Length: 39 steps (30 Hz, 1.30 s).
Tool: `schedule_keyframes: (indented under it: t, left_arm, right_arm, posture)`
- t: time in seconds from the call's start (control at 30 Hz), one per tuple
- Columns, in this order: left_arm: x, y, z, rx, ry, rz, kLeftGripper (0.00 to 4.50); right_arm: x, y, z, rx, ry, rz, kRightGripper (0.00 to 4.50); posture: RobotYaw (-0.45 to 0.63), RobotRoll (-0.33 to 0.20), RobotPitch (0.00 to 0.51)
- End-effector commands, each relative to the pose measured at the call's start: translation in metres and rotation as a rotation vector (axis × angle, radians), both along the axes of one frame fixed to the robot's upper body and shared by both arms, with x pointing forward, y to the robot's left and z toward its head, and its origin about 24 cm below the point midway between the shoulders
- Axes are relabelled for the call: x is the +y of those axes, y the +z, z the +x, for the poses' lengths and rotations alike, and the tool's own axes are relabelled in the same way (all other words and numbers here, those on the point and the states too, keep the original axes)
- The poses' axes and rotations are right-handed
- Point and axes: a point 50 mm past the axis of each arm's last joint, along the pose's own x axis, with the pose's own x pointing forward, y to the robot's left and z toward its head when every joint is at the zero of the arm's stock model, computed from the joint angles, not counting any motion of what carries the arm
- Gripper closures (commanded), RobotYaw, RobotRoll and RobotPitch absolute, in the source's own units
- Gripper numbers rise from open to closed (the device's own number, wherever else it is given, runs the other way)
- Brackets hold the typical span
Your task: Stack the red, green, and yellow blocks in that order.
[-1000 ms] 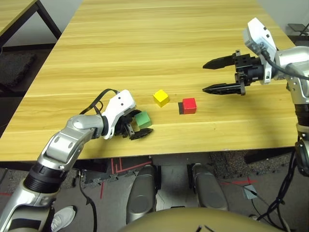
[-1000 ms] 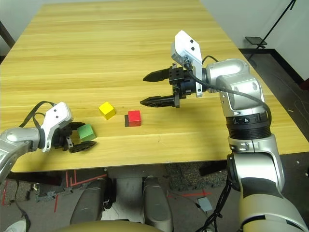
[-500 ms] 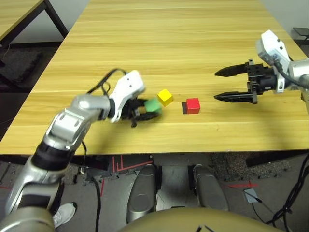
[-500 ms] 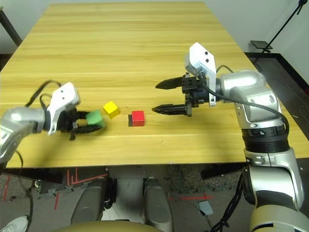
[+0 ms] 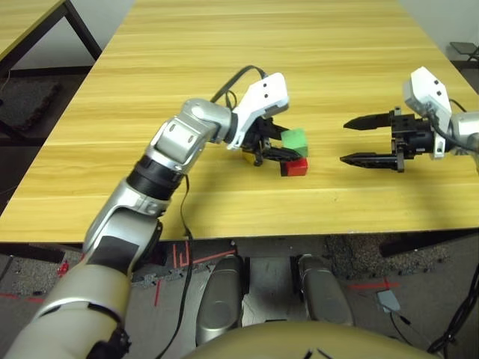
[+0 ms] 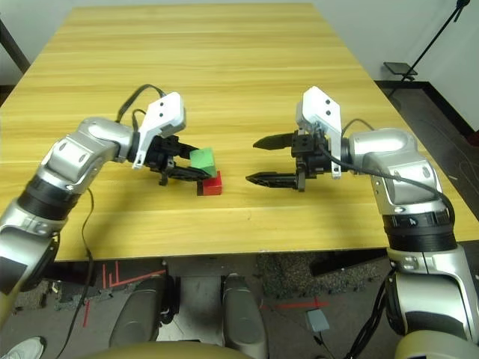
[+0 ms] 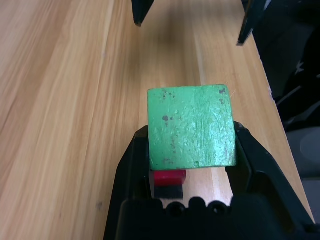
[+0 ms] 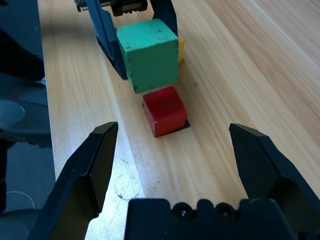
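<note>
- Green block (image 7: 191, 127), red block (image 8: 165, 111) and yellow block (image 8: 181, 49) are all toward the near side, the green one up off the wood.
- Under them stretches the bench (image 5: 239, 34), pale striped wood, running well away to the far side.
- Left arm (image 5: 168, 146), silver and black, reaches in over the near left part; the right arm (image 6: 404, 213) comes in from the right.
- Left gripper (image 5: 294, 143) has its fingers clamped on the green block, held in the air close to the red one. Can't tell from here whether those two touch.
- Right gripper (image 5: 343, 142) hangs to the right of the blocks, its fingers wide apart with nothing between them.
- As for the cubes, red rests on the bench, and yellow lies to its left, partly hidden by the left gripper.
- Flat black patch (image 5: 284, 170) peeks out at the red block's left edge.
</note>
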Motion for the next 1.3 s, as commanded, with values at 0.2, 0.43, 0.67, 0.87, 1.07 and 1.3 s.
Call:
schedule_keyframes:
  t: [0.2,0.43,0.67,0.87,1.07,1.3]
  left_arm:
    - [-0.007,-0.013,0.007,0.0,-0.036,0.038,2.41]
    - [-0.014,-0.025,0.012,0.002,-0.025,0.037,2.41]
    - [-0.015,-0.035,0.018,0.002,0.004,0.041,2.41]
    - [-0.01,-0.038,0.02,0.0,0.008,0.056,2.41]
    - [-0.005,-0.034,0.019,-0.01,-0.008,0.08,2.41]
    - [-0.009,-0.032,0.012,-0.002,-0.04,0.085,2.41]
  right_arm:
    - [-0.005,0.006,-0.009,-0.008,-0.037,0.004,0.0]
    - [-0.005,0.007,-0.009,0.0,-0.052,0.009,0.0]
    - [-0.004,0.006,-0.008,0.003,-0.059,0.018,0.0]
    - [-0.004,0.005,-0.008,0.001,-0.066,0.024,0.0]
    - [-0.003,0.004,-0.009,0.001,-0.071,0.028,0.0]
    - [-0.003,0.006,-0.007,-0.006,-0.078,0.034,0.0]
  posture:
    - [0.08,-0.074,0.103]
    - [0.08,-0.078,0.114]
    - [0.07,-0.076,0.112]
    - [0.07,-0.073,0.11]
    - [0.07,-0.073,0.11]
    - [0.07,-0.073,0.11]
